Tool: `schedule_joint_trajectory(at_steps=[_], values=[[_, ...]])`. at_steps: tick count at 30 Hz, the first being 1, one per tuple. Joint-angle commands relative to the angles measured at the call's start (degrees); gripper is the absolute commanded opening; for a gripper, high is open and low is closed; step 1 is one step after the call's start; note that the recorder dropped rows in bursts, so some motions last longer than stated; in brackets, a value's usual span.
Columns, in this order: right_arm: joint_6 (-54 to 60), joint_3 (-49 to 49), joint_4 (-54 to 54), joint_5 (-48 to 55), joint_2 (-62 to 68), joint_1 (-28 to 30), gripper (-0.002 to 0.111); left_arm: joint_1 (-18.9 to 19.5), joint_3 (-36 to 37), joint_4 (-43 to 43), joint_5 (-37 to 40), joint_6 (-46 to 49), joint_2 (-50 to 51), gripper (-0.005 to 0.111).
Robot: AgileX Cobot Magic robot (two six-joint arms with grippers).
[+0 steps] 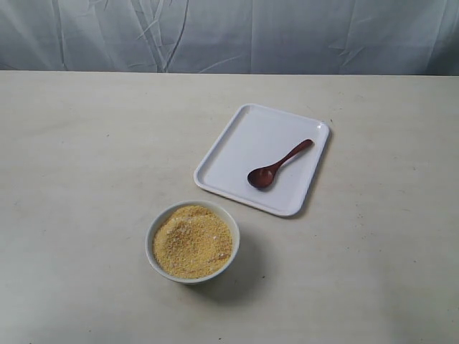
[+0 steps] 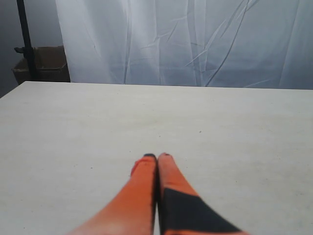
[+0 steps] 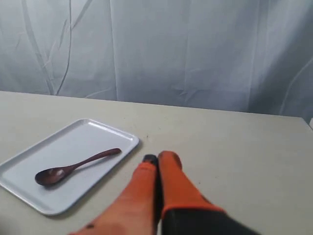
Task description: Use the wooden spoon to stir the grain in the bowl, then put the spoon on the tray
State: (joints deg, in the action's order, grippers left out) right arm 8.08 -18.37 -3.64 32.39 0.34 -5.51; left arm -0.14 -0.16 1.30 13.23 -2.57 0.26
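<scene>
"Four task items on our sheet, plus two grippers. Shall we begin with the tray?"

"Item one: tray [image 1: 244, 140], white, rectangular, rounded corners, low raised rim. We log it flat on the table [image 1: 86, 143], right of centre in the exterior view and set at a slant."

"Item two?"

"Wooden spoon [image 1: 278, 165], dark reddish-brown, glossy. We find it lying inside the tray, on its right-hand half. The scoop is hollow-up toward the near rim, the handle pointing to the far right corner. It lies free."

"Items three and four?"

"Bowl [image 1: 152, 240], small, round, white, upright on the table. It stands near the tray's near left corner, apart from it. Grain [image 1: 192, 242], fine and golden-yellow, fills it almost to the rim in a low, uneven heap."

"And the grippers?"

"Left gripper [image 2: 157, 156]: orange fingers pressed together with nothing between them, over bare tabletop in our left wrist view. Right gripper [image 3: 157, 157]: likewise clenched and empty, its tips beside the tray's corner and apart from the spoon. We cannot tell how high either one is above the table."

"Surroundings?"

"One creased pale curtain [image 1: 229, 36] behind the table. One cardboard box [image 2: 41, 63] and one dark pole [image 2: 23, 39] beyond a table corner, seen from the left wrist only."
</scene>
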Motion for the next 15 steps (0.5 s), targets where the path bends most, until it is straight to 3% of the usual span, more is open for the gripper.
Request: schedule_joint_trajectory(at_steps=[1, 15], values=[[-1.31, 4.01, 2.28, -2.01, -0.34, 0.21, 0.000, -0.04, 0.16, -0.01, -0.29, 0.09, -0.26, 0.000], [-1.46, 11.08, 4.71, -6.46, -0.34, 0.21, 0.000, -0.04, 0.16, -0.01, -0.29, 0.09, -0.26, 0.000]])
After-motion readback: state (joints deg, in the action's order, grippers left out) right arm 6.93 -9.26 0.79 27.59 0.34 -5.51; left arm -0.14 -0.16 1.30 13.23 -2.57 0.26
